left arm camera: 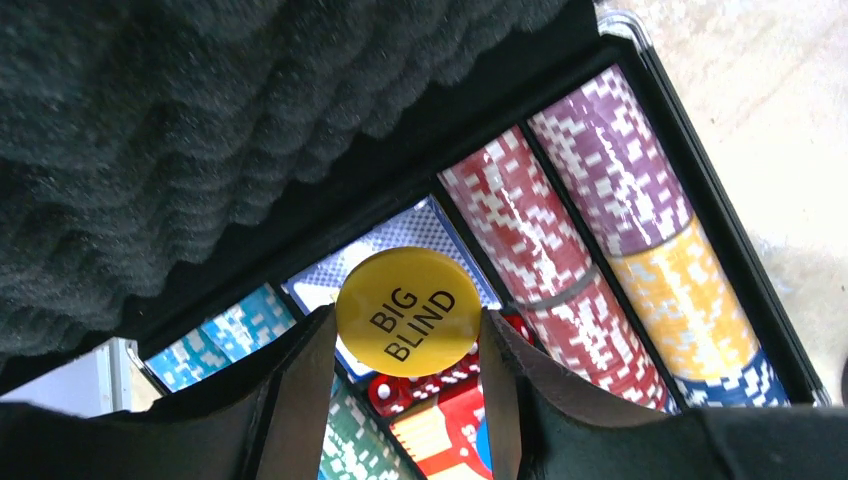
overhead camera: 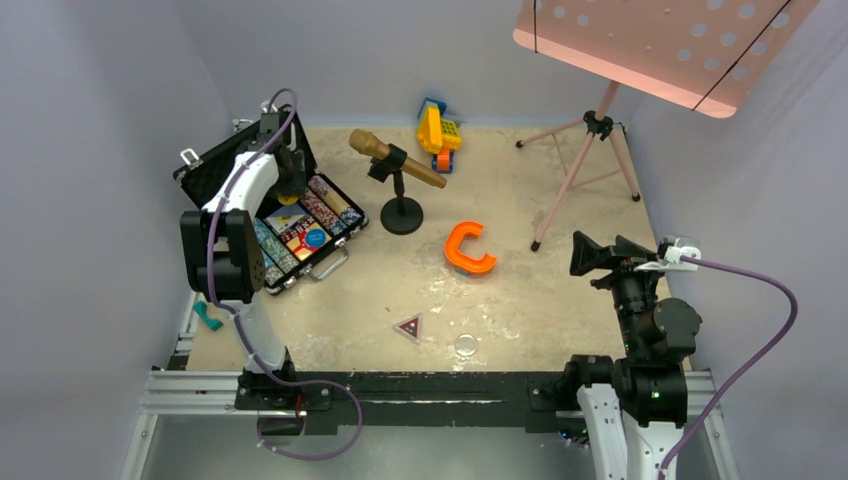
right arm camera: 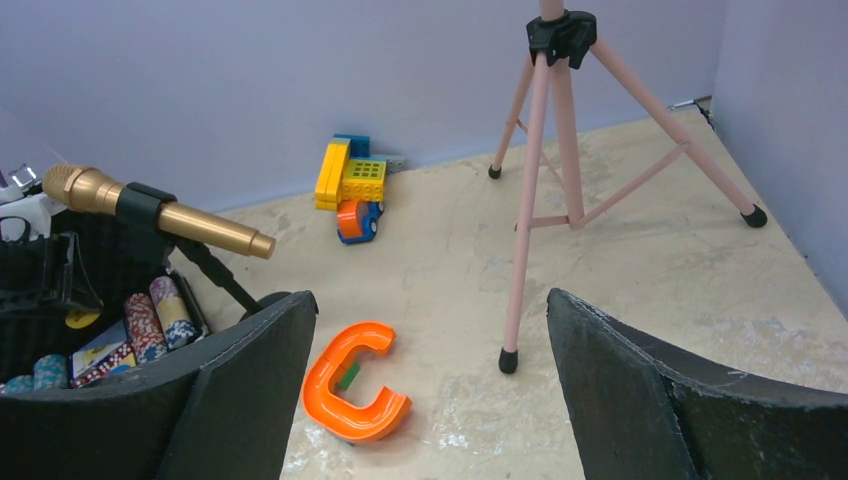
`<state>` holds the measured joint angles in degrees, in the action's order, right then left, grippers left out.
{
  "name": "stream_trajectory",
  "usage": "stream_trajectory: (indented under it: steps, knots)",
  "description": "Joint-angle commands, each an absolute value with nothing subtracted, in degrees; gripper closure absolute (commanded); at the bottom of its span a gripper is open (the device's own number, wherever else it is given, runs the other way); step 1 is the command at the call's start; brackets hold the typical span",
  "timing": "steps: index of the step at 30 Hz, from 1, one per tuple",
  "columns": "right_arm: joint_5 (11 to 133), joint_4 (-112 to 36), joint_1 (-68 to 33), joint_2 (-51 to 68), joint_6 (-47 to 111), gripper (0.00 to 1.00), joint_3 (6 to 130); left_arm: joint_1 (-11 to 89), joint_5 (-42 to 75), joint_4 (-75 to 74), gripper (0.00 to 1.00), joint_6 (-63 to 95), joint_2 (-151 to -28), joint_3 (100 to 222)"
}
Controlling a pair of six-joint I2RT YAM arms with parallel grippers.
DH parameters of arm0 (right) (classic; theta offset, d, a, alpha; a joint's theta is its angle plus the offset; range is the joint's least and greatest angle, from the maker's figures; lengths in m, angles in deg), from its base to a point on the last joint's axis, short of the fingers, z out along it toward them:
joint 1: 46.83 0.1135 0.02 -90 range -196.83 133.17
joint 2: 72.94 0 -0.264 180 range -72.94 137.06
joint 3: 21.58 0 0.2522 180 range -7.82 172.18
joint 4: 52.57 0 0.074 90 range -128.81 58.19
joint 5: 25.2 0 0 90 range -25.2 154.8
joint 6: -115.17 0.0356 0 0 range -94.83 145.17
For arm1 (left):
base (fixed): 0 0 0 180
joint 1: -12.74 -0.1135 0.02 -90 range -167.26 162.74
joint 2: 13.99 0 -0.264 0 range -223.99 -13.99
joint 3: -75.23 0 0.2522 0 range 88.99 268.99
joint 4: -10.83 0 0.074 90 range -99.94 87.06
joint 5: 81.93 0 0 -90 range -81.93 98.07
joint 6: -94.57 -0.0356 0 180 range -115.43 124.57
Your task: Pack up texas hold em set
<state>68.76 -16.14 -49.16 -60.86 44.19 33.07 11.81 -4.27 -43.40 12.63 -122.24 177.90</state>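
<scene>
The black case (overhead camera: 331, 262) of the texas hold em set lies open at the table's far left, its foam-lined lid (left arm camera: 200, 130) raised. Rows of poker chips (left arm camera: 565, 270), a blue-backed card deck (left arm camera: 425, 228) and small red dice (left arm camera: 415, 388) fill it; a blue button (overhead camera: 315, 238) lies inside too. My left gripper (overhead camera: 291, 186) hangs over the case, shut on the yellow "BIG BLIND" button (left arm camera: 408, 312), its fingers (left arm camera: 300, 395) pressing both edges. A triangular button (overhead camera: 408, 326) lies on the table near the front. My right gripper (right arm camera: 430, 300) stands wide open at the right, holding nothing.
An orange C-shaped piece (overhead camera: 468, 248) lies mid-table. A gold microphone (overhead camera: 395, 158) on a black stand (overhead camera: 402, 215) is right beside the case. A yellow toy (overhead camera: 438, 132) sits at the back, a pink tripod (overhead camera: 585, 170) at the back right. A small clear disc (overhead camera: 466, 345) lies near the triangle.
</scene>
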Motion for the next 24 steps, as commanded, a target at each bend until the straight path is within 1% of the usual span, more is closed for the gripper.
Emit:
stream_trajectory:
  steps: [1, 10, 19, 24]
  knots:
    - [67.97, -17.7, -49.38, -60.5, 43.55, 0.1, 33.49, 10.56, -4.69, -43.39, 0.61, 11.35, -125.31, 181.99]
    - [67.88, -17.78, -49.38, -60.28, 43.57, 0.1, 33.13, 10.28, -4.95, -43.93, 0.58, 11.36, -127.89, 181.63]
    - [67.87, -18.01, -49.38, -60.19, 43.57, 0.1, 33.05, 10.36, -5.47, -43.89, 0.42, 11.51, -127.64, 180.84]
    - [67.87, -17.98, -49.38, -60.19, 43.54, 0.1, 32.99, 10.36, -5.64, -43.8, 0.38, 11.52, -127.12, 180.5]
